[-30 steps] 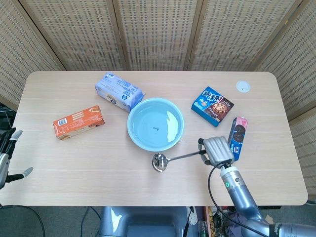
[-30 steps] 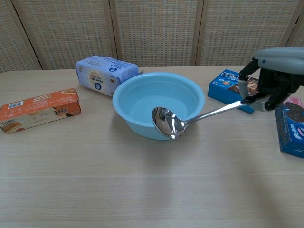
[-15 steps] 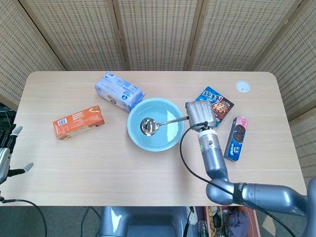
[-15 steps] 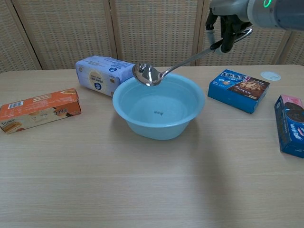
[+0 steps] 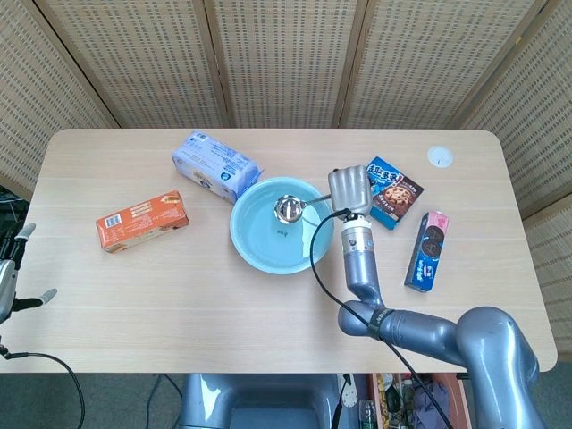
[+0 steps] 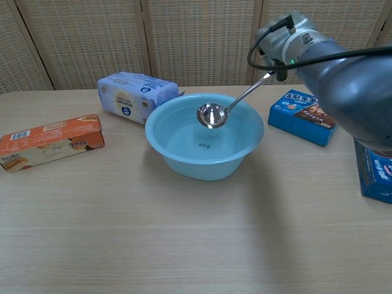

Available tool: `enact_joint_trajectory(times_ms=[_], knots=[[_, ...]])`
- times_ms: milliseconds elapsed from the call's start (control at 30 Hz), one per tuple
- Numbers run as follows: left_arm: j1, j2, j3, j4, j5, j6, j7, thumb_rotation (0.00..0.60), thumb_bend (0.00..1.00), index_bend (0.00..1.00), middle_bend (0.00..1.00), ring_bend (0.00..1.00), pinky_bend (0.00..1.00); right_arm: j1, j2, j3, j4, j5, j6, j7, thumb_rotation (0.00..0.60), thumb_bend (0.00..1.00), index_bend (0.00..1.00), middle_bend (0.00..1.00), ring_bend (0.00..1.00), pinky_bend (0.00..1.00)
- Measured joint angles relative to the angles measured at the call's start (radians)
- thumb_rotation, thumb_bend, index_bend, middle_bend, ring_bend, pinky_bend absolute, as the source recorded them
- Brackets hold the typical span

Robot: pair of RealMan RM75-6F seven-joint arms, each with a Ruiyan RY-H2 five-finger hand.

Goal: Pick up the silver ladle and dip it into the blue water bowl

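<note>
While the left hand (image 5: 11,277) idles at the table's near-left edge, fingers apart and holding nothing, just as it did a second ago, all the change lies on the right. Going left to right across the table (image 5: 268,331), the orange box (image 5: 143,221) and the pale blue pack (image 5: 214,165) sit where they were, well apart from the action. Next comes the bowl (image 5: 259,255), unmoved, with water in it.

A second ago the ladle (image 5: 288,209) hung low at the bowl's near side; half a second ago its cup was high over the bowl's left part. Now the cup has come back toward the middle and dropped, so that in the chest view it (image 6: 212,114) sits inside the rim line, above the water. Whether it touches the water I cannot tell; it looks just clear of it, cup tilted toward the camera.

The right hand (image 5: 349,189) has swung in and down with it, fingers closed on the handle's end, just beyond the bowl's right rim. Further right lie the cookie box (image 5: 395,190) and the pink-and-blue packet (image 5: 426,250).

I judge the pick-up done and the dip nearly made: a little more lowering should wet the cup.
</note>
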Motion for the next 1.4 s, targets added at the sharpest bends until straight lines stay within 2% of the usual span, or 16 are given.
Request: enact_joint_trajectory(times_ms=[167,333,633,767,867,1000,1100,1200,1400], knots=[[-0.005,0.000,-0.005,0.008,-0.014,-0.008,-0.010,0.600,0.00,0.00,0.00,0.00,0.00,-0.014,-0.081,-0.054,0.157,-0.086,-0.007,0.010,0.600,0.87,0.73,0.96,0.89,1.00],[-0.006,-0.003,-0.004,0.008,-0.013,-0.007,-0.005,0.600,0.00,0.00,0.00,0.00,0.00,-0.033,-0.127,-0.092,0.240,-0.163,-0.023,0.022,0.600,0.88,0.73,0.96,0.89,1.00],[-0.009,-0.011,-0.003,0.014,-0.014,-0.007,-0.001,0.600,0.00,0.00,0.00,0.00,0.00,-0.082,-0.147,-0.190,0.292,-0.333,-0.030,0.009,0.600,0.88,0.74,0.96,0.90,1.00],[-0.007,-0.012,0.000,0.012,-0.006,0.003,0.002,0.600,0.00,0.00,0.00,0.00,0.00,-0.105,-0.146,-0.230,0.282,-0.405,-0.021,-0.020,0.600,0.88,0.74,0.96,0.90,1.00],[-0.005,-0.012,0.001,0.011,-0.003,0.008,0.002,0.600,0.00,0.00,0.00,0.00,0.00,-0.123,-0.143,-0.240,0.254,-0.441,-0.016,-0.039,0.600,0.89,0.74,0.97,0.90,1.00],[-0.005,-0.012,0.002,0.011,-0.001,0.010,0.002,0.600,0.00,0.00,0.00,0.00,0.00,-0.137,-0.138,-0.207,0.209,-0.441,-0.013,-0.050,0.600,0.91,0.75,0.97,0.90,1.00],[-0.005,-0.011,0.002,0.013,-0.004,0.007,0.000,0.600,0.00,0.00,0.00,0.00,0.00,-0.142,-0.132,-0.160,0.173,-0.421,-0.014,-0.054,0.600,0.93,0.75,0.97,0.90,1.00],[-0.007,-0.011,0.000,0.015,-0.008,0.003,-0.005,0.600,0.00,0.00,0.00,0.00,0.00,-0.146,-0.122,-0.094,0.121,-0.365,-0.023,-0.050,0.600,0.95,0.76,0.97,0.91,1.00],[-0.008,-0.008,-0.001,0.014,-0.013,-0.001,-0.012,0.600,0.00,0.00,0.00,0.00,0.00,-0.140,-0.079,0.056,-0.001,-0.183,-0.040,-0.087,0.600,0.96,0.77,0.98,0.91,1.00]])
